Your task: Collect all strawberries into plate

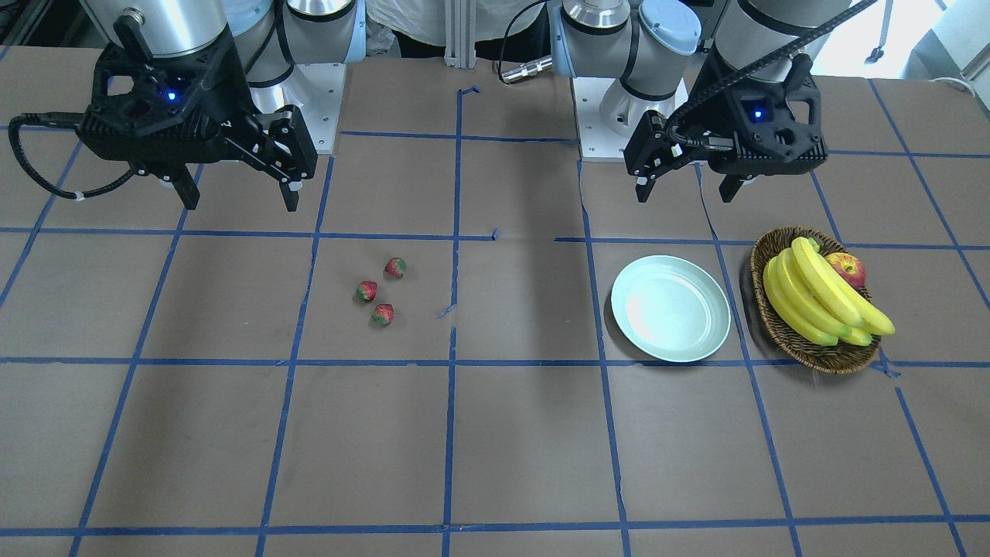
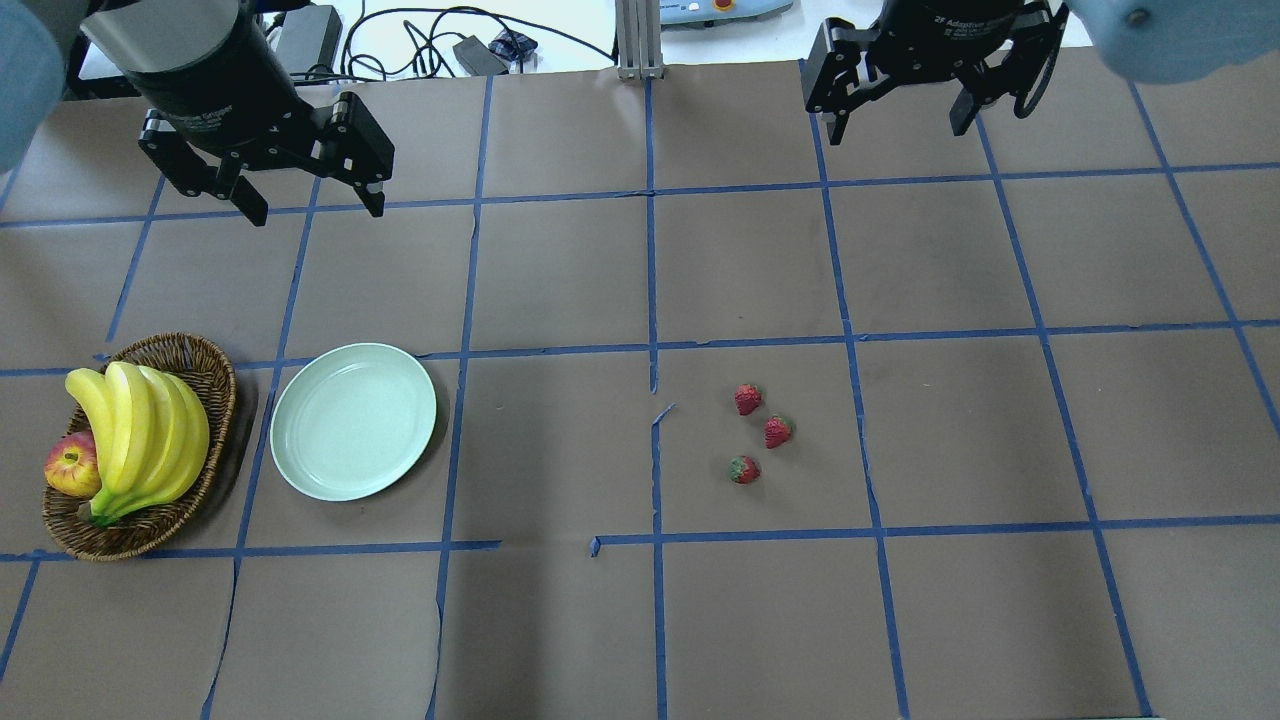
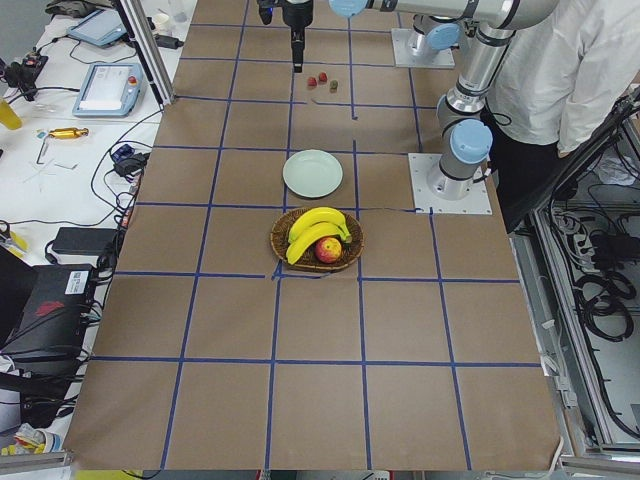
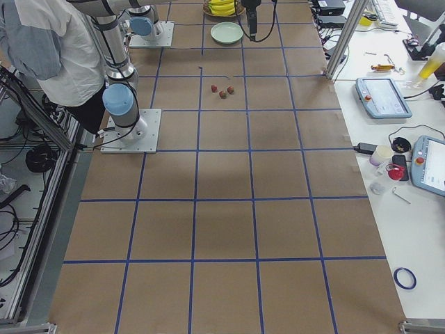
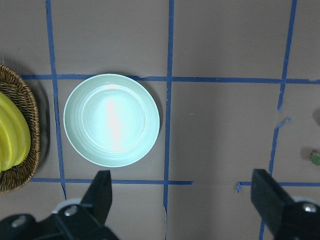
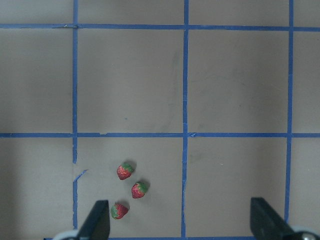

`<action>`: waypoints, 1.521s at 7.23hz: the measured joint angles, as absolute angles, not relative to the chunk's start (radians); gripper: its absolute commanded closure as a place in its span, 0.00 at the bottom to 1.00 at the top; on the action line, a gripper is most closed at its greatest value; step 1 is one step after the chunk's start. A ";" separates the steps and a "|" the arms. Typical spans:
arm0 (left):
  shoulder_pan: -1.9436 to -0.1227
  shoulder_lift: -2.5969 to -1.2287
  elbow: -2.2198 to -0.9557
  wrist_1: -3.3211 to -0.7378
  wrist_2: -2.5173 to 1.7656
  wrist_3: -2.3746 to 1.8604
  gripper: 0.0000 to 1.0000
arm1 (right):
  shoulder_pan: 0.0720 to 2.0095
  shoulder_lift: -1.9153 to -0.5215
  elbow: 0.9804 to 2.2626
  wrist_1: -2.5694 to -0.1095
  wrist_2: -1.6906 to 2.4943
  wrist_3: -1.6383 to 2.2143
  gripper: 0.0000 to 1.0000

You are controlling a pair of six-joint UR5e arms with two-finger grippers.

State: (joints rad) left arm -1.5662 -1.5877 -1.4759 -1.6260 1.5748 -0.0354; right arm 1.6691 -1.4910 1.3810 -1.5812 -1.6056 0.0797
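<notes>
- Surface: a flat brown paper-covered counter [image 2: 560, 440], divided into squares by blue tape lines [image 2: 650, 270].
- Task items: 3 small red strawberries with green leafy tops [image 2: 778, 431] lie in a tight triangle inside 1 taped square on the robot's right half. They sit near one another without touching. All 3 rest on the counter; none is in the plate.
- Receptacle: a round, shallow, glossy pale mint-white plate with a raised rim [image 2: 353, 421] lies flat on the robot's left half, well apart from the strawberries. Its inner surface shows only glare.
- Other items: a brown woven wicker basket [image 2: 190, 345] stands just beside the plate, on the side away from the strawberries, with a narrow strip of counter between them. It holds a bunch of yellow bananas [image 2: 140, 430] and a red-yellow apple [image 2: 70, 468].
- Left pincer [image 2: 315, 210]: raised above the counter, fingers spread wide, nothing between them. Its wrist camera looks straight down on the plate.
- Right pincer [image 2: 900, 128]: raised above the counter, fingers spread wide, nothing between them. Its wrist camera shows the 3 strawberries below, close to 1 finger in that view.
</notes>
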 measured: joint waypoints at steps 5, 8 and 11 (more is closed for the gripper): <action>-1.566 -1.584 -1.478 -1.622 1.583 -0.040 0.00 | 1.673 -1.498 1.386 -1.576 -1.593 0.081 0.00; -1.566 -1.588 -1.488 -1.623 1.584 -0.034 0.00 | 1.674 -1.500 1.411 -1.581 -1.604 0.036 0.00; -1.566 -1.583 -1.505 -1.623 1.585 -0.033 0.00 | 1.674 -1.501 1.419 -1.584 -1.602 0.031 0.00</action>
State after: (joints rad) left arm -1.5662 -1.5834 -1.5046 -1.6230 1.5846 -0.0328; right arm 1.6740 -1.5014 1.4189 -1.5839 -1.6023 0.0309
